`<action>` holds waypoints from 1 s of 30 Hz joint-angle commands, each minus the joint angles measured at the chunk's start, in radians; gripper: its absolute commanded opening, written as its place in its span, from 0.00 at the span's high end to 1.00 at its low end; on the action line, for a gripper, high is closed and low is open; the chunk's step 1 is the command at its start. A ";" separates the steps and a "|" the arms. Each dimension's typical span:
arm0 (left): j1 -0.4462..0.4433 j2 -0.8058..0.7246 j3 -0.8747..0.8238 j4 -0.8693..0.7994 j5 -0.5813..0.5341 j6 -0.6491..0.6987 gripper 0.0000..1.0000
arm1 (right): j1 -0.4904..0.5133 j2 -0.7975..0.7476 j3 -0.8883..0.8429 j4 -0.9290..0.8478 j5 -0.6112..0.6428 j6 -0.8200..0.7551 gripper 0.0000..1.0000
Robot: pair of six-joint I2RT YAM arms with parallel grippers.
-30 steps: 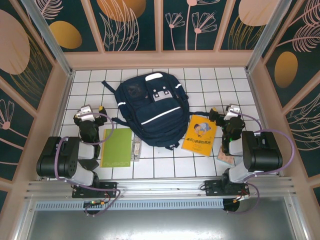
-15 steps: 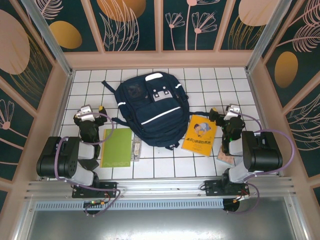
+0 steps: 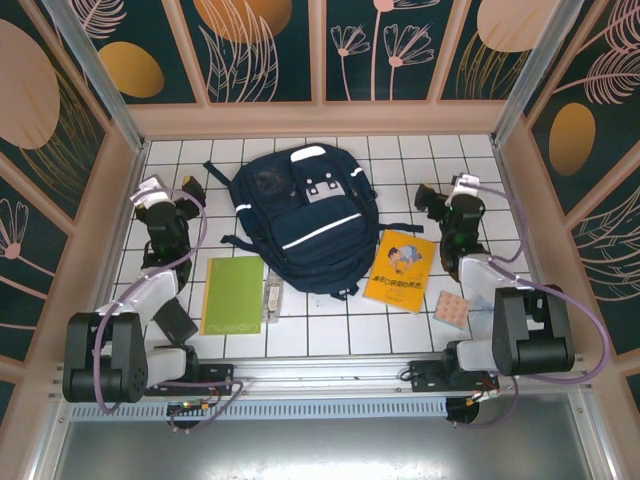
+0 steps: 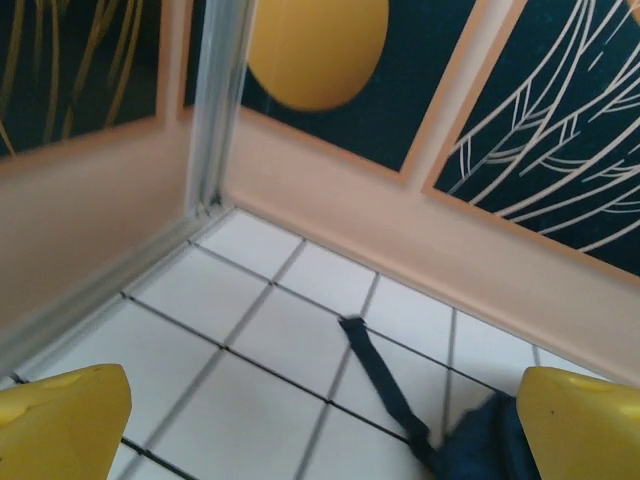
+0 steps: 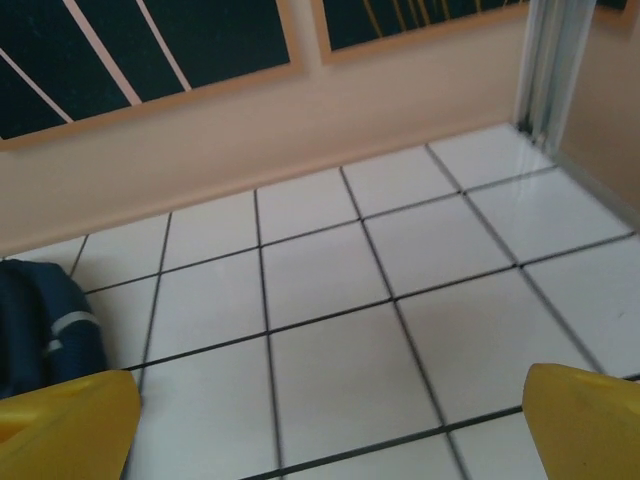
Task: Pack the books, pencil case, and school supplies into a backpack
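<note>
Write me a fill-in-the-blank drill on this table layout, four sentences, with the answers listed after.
1. The lime-green book lies on the ____ side of the backpack.
2. The narrow clear box lies between that book and the ____.
3. The orange-yellow book lies with its cartoon cover facing ____.
4. The left end effector and the right end effector both hold nothing, their jaws ____.

Missing words: left; backpack; up; open

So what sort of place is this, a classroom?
More likely a small robot test booth: a white tiled table boxed in by leaf-patterned wall panels, two robot arms bolted at its near edge, and a backpack and lime-green book laid out as props.
</note>
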 commanded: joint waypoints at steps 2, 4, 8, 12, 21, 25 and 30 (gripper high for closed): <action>-0.009 -0.010 0.014 -0.293 0.184 -0.326 0.01 | 0.063 0.029 0.172 -0.433 0.006 0.225 0.01; -0.021 -0.024 -0.006 -0.318 0.234 -0.390 0.01 | 0.089 0.080 0.220 -0.534 -0.067 0.282 0.03; -0.065 -0.050 -0.039 -0.346 0.267 -0.454 0.01 | 0.149 0.138 0.232 -0.567 -0.245 0.320 0.10; -0.126 -0.022 -0.093 -0.282 0.325 -0.548 0.01 | 0.213 0.178 0.226 -0.566 -0.327 0.357 0.10; -0.218 0.231 -0.075 -0.069 0.417 -0.638 0.01 | 0.280 0.271 0.196 -0.419 -0.461 0.453 0.19; -0.229 0.408 0.016 0.053 0.482 -0.668 0.01 | 0.289 0.293 0.187 -0.344 -0.518 0.492 0.23; -0.248 0.600 0.206 0.113 0.557 -0.703 0.01 | 0.290 0.289 0.195 -0.280 -0.540 0.530 0.29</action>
